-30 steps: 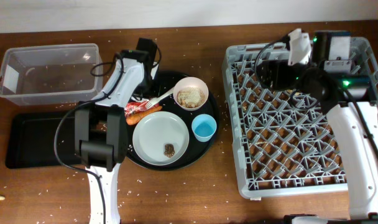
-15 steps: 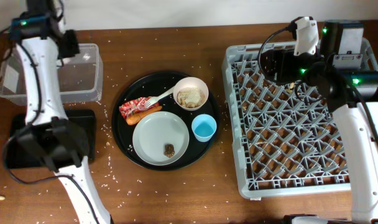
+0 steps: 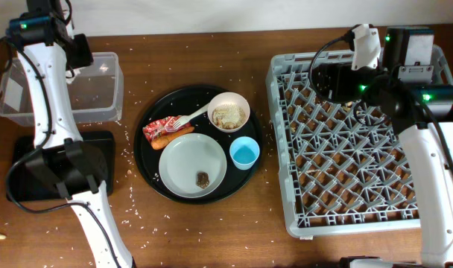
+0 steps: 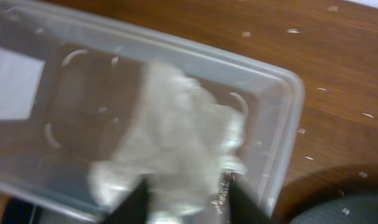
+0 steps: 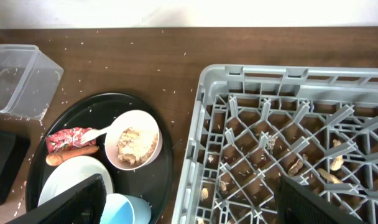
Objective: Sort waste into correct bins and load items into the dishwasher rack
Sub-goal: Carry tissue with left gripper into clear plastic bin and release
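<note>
My left gripper [image 3: 46, 33] is partly open and is letting the crumpled white napkin [image 4: 176, 143] go over the clear tub [image 3: 92, 100], whose rim shows in the left wrist view [image 4: 282, 124]. On the round black tray [image 3: 147, 145] lie the red wrapper [image 3: 158, 128], the orange stick [image 3: 174, 137], the white fork [image 3: 188, 117], the grey plate [image 3: 185, 160] with a brown lump [image 3: 202, 179], the cream bowl [image 3: 229, 112] of grainy scraps and the blue cup [image 3: 244, 153]. My right gripper [image 5: 192, 205] is open and empty above the left back corner of the grey rack [image 3: 360, 156].
The flat black tray [image 3: 24, 149] lies in front of the tub, partly under my left arm. Peanuts and crumbs lie under the rack's lattice [image 5: 288, 124]. Rice grains are scattered over the wooden table.
My left gripper has lifted the napkin off the round tray and swung it back left to above the clear tub. The right gripper has barely moved.
</note>
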